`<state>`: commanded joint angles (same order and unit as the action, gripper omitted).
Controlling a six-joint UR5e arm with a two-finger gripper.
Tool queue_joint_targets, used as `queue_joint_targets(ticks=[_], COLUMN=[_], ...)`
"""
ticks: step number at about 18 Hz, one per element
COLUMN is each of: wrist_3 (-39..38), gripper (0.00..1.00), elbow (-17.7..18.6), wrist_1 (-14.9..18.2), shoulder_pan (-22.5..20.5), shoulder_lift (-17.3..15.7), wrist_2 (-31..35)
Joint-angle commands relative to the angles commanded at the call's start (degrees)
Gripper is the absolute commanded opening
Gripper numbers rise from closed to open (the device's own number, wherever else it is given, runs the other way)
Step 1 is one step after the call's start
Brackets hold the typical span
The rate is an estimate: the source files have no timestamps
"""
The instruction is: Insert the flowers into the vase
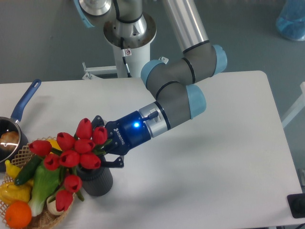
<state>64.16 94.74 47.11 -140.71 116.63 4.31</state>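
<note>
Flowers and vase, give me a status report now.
Gripper shut on flowers. Stems down over vase, mouth hidden by blooms. Wicker basket crowds vase's left side.

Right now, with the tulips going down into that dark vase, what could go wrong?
The bunch of red tulips leans out to one side of the short dark grey ribbed vase, over the woven wicker basket of fruit and vegetables. If the hand lets go now, the top-heavy bunch may tip the vase or fall out. The vase's mouth is hidden behind the blooms, so the stems may not be fully seated. The low hand could also nudge the vase.
</note>
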Motion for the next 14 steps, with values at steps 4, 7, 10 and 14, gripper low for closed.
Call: queue_joint_targets(ticks=[4,7,10,14], wrist_3=[0.4,1.9,2.0,2.0], gripper=[1.00,1.00,1.00,1.00], elbow=[2.1,3.1,4.6,7.1], wrist_1=[0.0,-0.2,-0.2,-0.2], shoulder_pan=[-0.4,-0.9,-1.9,-3.7], shoulder_lift=[-0.1,-0.1,-0.7,-4.3], wrist_2=[2.5,2.6,5.5,9.5])
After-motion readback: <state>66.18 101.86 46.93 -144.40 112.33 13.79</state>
